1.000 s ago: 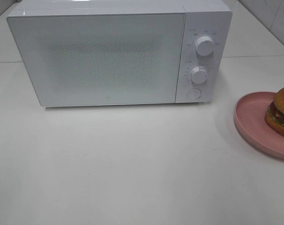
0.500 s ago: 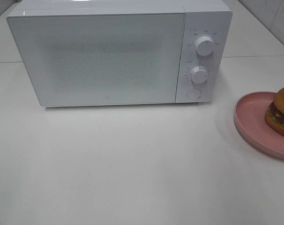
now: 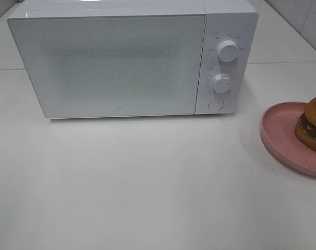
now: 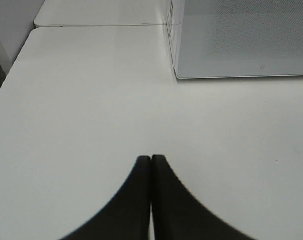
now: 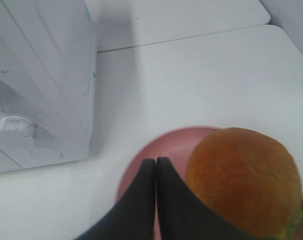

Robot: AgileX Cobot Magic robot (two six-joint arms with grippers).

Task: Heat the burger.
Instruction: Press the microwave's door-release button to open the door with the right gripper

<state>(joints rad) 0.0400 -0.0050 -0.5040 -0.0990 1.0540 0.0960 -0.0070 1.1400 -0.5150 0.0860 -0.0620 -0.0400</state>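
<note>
A white microwave (image 3: 111,62) filled the upper left and centre of the high view. Its door was shut, and two knobs (image 3: 228,51) and a round button (image 3: 216,104) sat on the panel at its right side. The left gripper (image 4: 151,159), seen only in its wrist view, had its fingers pressed together on nothing, above bare tabletop (image 3: 147,182) short of the microwave's front corner. At the middle of the right edge of the high view, the burger (image 3: 313,122) sat on a pink plate (image 3: 278,130), partly cut off by the frame. The right gripper (image 5: 156,161) hung over the plate just beside the burger, its fingers together and empty. Nothing of the task looked done, so this read as the opening step. Next, the door would probably need opening, likely by the round button, before a gripper parted its fingers to take the burger or the plate.
</note>
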